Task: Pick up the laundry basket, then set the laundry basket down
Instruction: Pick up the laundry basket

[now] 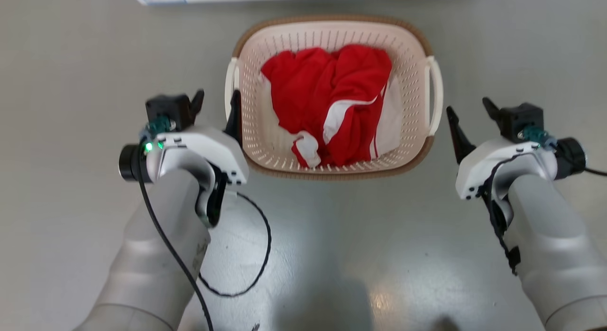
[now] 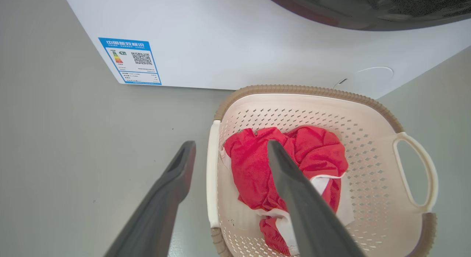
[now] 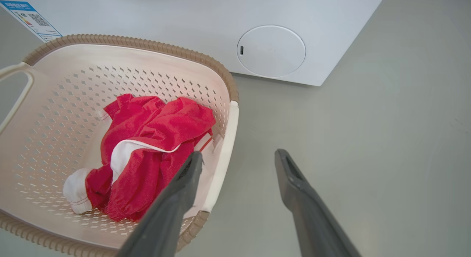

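The laundry basket (image 1: 332, 21) is cream-white and perforated, with a brown woven-look rim, and stands on the grey floor holding red and white clothes (image 1: 341, 94). My left gripper (image 1: 218, 96) is open at the basket's left handle (image 1: 231, 79). In the left wrist view, the left gripper (image 2: 231, 144) has one finger outside that handle (image 2: 212, 168) and one over the clothes (image 2: 312, 150). My right gripper (image 1: 467, 105) is open just right of the right handle (image 1: 436, 94). In the right wrist view, the right gripper (image 3: 239, 152) straddles this handle (image 3: 229, 135) of the basket (image 3: 147, 43).
A white washer (image 2: 239, 36) stands close behind the basket (image 2: 305, 89), with a blue label (image 2: 130, 62) and a round cover (image 3: 271, 50) low on its front. A thin black cable (image 1: 265, 236) hangs from my left arm. Bare grey floor lies on both sides.
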